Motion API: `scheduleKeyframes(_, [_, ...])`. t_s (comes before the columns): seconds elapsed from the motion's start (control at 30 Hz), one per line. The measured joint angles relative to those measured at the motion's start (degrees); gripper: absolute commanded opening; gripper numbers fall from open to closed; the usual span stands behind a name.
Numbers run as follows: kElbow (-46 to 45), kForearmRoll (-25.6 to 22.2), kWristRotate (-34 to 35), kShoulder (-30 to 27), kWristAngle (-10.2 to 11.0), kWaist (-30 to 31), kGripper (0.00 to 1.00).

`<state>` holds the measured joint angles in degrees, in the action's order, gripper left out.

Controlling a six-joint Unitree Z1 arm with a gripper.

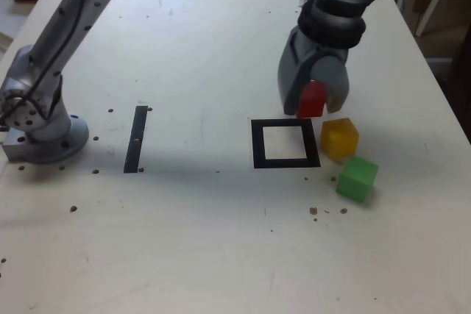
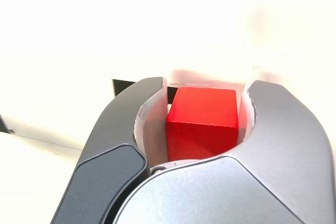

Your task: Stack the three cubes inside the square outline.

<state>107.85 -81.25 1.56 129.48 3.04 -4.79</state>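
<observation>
Overhead, fingers (image 1: 315,101) around red cube (image 1: 312,99)

Gripper (image 1: 315,101): smooth grey plastic-looking shell, slight sheen. Red cube (image 2: 202,121): matt, painted look. Table (image 1: 184,240): pale, matt, speckled w/ small dark marks. Square outline (image 1: 285,144): matt black tape.

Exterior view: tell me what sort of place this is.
Probably a lab or workshop test bench. The arm's base is bolted straight onto a pale, pockmarked table, black tape marks a square outline and a strip, and furniture legs stand past the far edge.
</observation>
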Motion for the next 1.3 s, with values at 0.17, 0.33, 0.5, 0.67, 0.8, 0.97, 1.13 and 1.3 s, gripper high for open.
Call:
scheduleKeyframes(0.17, [-8.32,5.41,-0.53,-4.70,-0.28,0.02,0.31])
scheduleKeyframes(0.33, [-15.45,10.89,-0.71,-7.35,-1.55,1.55,0.31])
scheduleKeyframes(0.5, [-18.86,13.47,-0.40,-8.91,-2.40,4.50,0.31])
scheduleKeyframes(0.67, [-19.10,13.68,0.34,-9.03,-2.45,6.30,0.31])
scheduleKeyframes(0.8, [-19.17,13.68,0.47,-9.08,-2.57,6.55,0.31])
scheduleKeyframes(0.97, [-19.44,14.07,0.48,-9.08,-2.94,6.55,0.31])
scheduleKeyframes(1.13, [-19.96,14.61,0.48,-8.90,-3.31,6.55,0.31])
scheduleKeyframes(1.3, [-20.30,14.72,0.48,-8.57,-3.42,6.55,0.31])
